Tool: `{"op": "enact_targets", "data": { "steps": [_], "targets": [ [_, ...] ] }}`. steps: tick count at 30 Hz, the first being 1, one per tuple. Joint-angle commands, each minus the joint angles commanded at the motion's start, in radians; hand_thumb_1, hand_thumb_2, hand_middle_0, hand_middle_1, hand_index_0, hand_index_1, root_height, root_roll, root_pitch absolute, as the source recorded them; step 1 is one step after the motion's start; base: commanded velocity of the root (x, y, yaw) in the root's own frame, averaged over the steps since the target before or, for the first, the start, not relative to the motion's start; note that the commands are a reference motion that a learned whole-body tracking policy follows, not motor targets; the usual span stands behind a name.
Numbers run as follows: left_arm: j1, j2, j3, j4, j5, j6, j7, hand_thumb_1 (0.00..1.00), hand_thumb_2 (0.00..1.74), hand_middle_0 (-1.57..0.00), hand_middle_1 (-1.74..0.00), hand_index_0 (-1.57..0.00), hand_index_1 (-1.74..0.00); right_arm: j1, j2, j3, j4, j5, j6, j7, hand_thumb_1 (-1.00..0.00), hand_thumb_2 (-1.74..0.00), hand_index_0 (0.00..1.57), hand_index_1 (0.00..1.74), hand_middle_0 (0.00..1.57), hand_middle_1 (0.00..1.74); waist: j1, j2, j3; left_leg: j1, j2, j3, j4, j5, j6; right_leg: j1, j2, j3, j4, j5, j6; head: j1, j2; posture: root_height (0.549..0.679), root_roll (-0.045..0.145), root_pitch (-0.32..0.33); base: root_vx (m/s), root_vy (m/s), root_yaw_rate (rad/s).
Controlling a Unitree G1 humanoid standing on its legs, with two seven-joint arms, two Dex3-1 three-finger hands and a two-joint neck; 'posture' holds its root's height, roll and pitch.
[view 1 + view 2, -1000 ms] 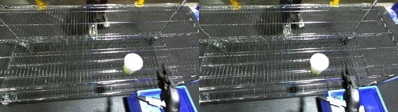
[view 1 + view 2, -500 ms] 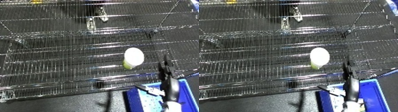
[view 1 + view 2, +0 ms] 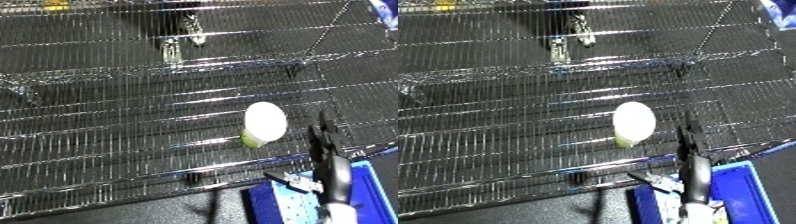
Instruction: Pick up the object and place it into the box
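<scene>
White-capped pale-green object (image 3: 263, 123) stands on wire shelf (image 3: 107, 130) (right hand (image 3: 327, 159) nearby, fingers straight).

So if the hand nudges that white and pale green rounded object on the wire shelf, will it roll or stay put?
The white and pale green rounded object looks smooth and curved, but it stands upright, so it would probably slide or tip rather than roll. The wire shelf gives ridges that may check it somewhat. The right hand stands just beside it, so a stray brush could shift it.

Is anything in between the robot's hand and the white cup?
No. Only bare wire shelf separates the right hand from the cup, clearest in the left eye view.
</scene>
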Motion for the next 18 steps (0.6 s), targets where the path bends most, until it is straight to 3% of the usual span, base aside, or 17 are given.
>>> {"op": "enact_targets", "data": {
  "steps": [18],
  "targets": [
    [-0.023, 0.015, -0.031, -0.035, -0.026, 0.000, 0.026, 1.00, 1.74, -1.57, -1.74, -1.57, -1.74, -0.129, -0.032, 0.031, 0.047, 0.024, -0.001, 0.020, 0.00, 0.00, 0.00, 0.00, 0.00, 0.00, 0.019, 0.024, 0.000, -0.091, -0.007, 0.007, 0.017, -0.012, 0.0095, -0.099, 0.0055, -0.002, 0.030, -0.008, -0.0029, 0.047, 0.053, 0.618, 0.042, 0.152, -0.008, 0.000, 0.001]
  ]
}}
